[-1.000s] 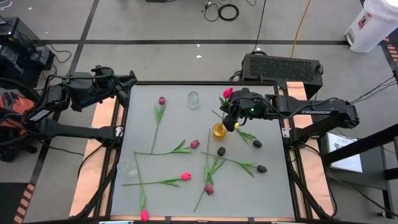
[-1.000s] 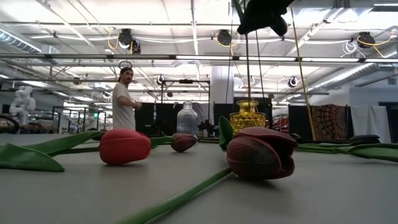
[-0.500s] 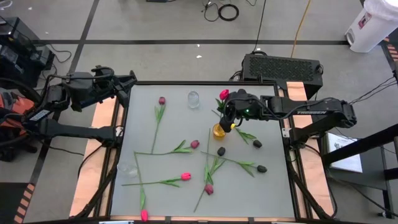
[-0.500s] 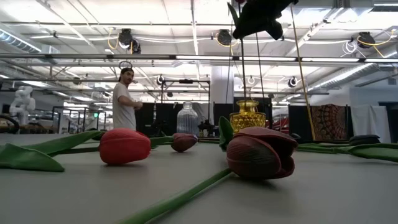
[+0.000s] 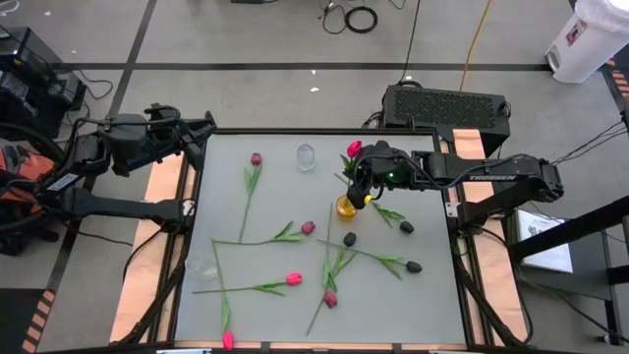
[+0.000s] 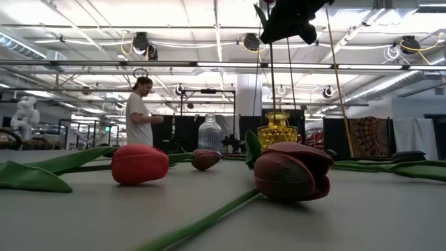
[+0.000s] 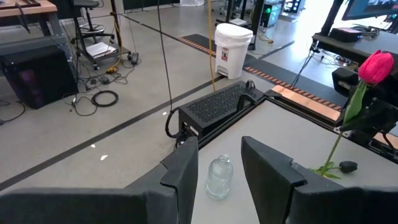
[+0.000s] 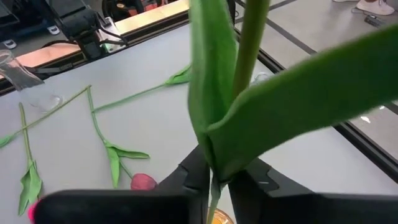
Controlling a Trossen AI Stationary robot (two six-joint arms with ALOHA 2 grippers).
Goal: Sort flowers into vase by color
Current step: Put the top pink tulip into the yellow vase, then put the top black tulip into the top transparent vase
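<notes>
The right gripper (image 5: 365, 193) hung over the amber vase (image 5: 346, 206), a squat, ribbed piece of yellow glass just past the table's centre toward two o'clock. Its fingers (image 8: 186, 177) were just opening around the thin green stem of a pink tulip (image 5: 355, 149), held upright with the stem reaching down toward the vase mouth; broad smooth leaves filled the right wrist view.

The other flowers (image 5: 293, 279) lay flat on the matte grey table (image 5: 432, 295): a maroon head at eleven o'clock (image 5: 256, 158), pink heads at six and seven o'clock, dark maroon and near-black heads from the centre out to four o'clock, all on long wiry stems with pointed leaves. Seen from table height, the closest maroon head (image 6: 291, 171) looked plump, its petals cupped. A clear ribbed glass vase (image 5: 306, 156) stood at twelve o'clock.

The left gripper (image 7: 217, 177) waited off the table's ten o'clock corner, its dark fingers apart and empty.

Against a second earlier, the right gripper and its tulip had barely moved and still sat above the amber vase. A person (image 6: 141, 111) in the room behind had turned.
</notes>
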